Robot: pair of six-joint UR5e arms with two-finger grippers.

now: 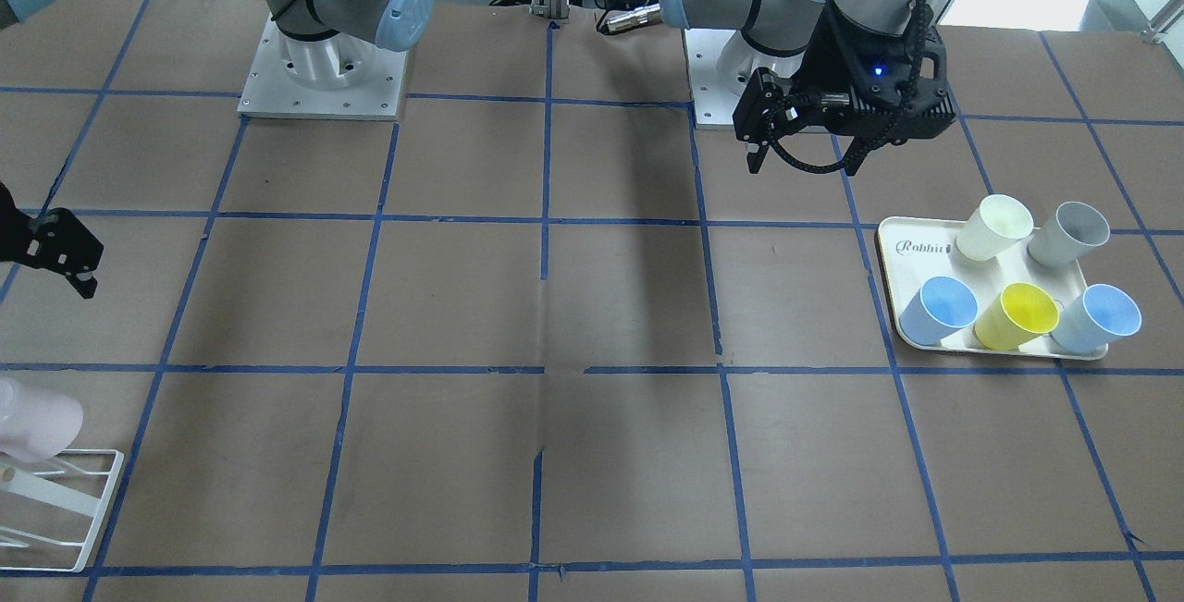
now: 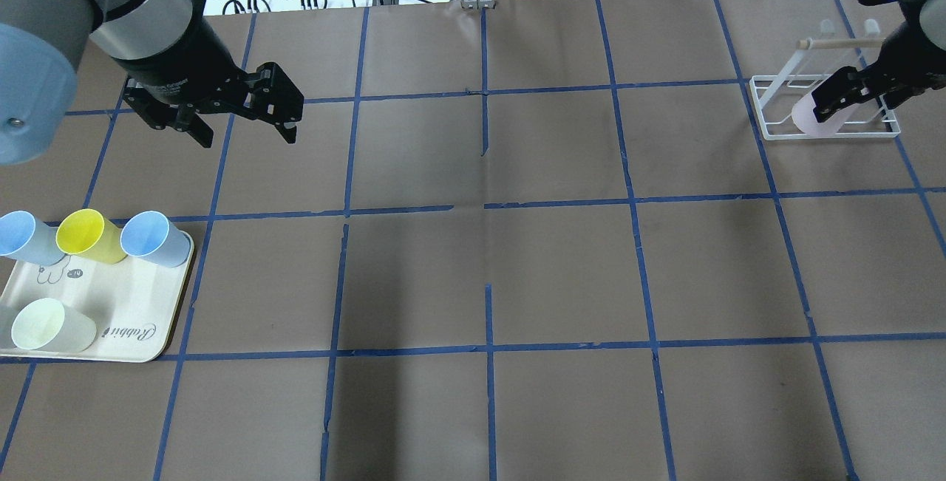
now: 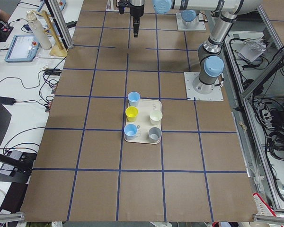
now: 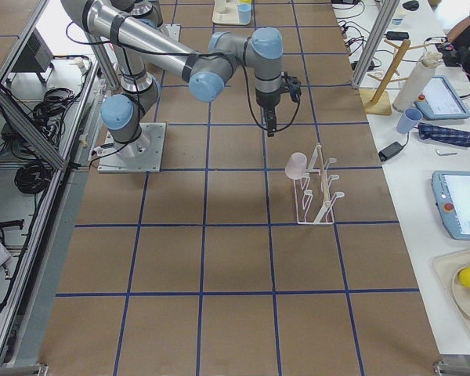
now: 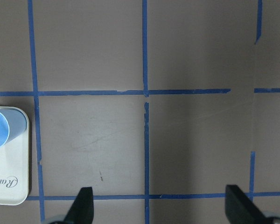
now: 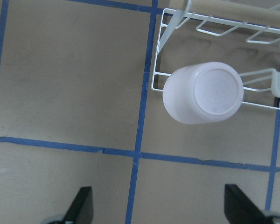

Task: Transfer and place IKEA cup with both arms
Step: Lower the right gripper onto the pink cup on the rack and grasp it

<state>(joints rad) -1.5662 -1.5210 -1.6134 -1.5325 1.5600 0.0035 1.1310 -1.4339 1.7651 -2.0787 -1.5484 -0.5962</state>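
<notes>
1. Cream rectangular plastic tray point(image 2: 126, 296), far left of the brown table point(image 2: 488, 274) with its blue tape grid. It holds five upright cups: two light blue plastic cups point(image 2: 16, 233) point(image 2: 151, 237) with a yellow plastic cup point(image 2: 85, 233) between them in one row; a cream-white plastic cup point(image 2: 44, 324) and a grey plastic cup point(image 1: 1073, 232) in the other row.
2. Left gripper point(image 2: 245, 134), black, two-fingered. It hangs above bare table just beyond the tray, fingers spread wide with nothing between them.
3. White wire drying rack point(image 2: 768, 108), far right of the table.
4. Pale pink smooth plastic handleless cup point(image 6: 203, 93). It sits upturned and tilted at one end of the rack, base towards the wrist camera.
5. Right gripper point(image 6: 161, 207), black, two-fingered. It hangs above the pink cup and apart from it, fingers spread wide and holding nothing.
</notes>
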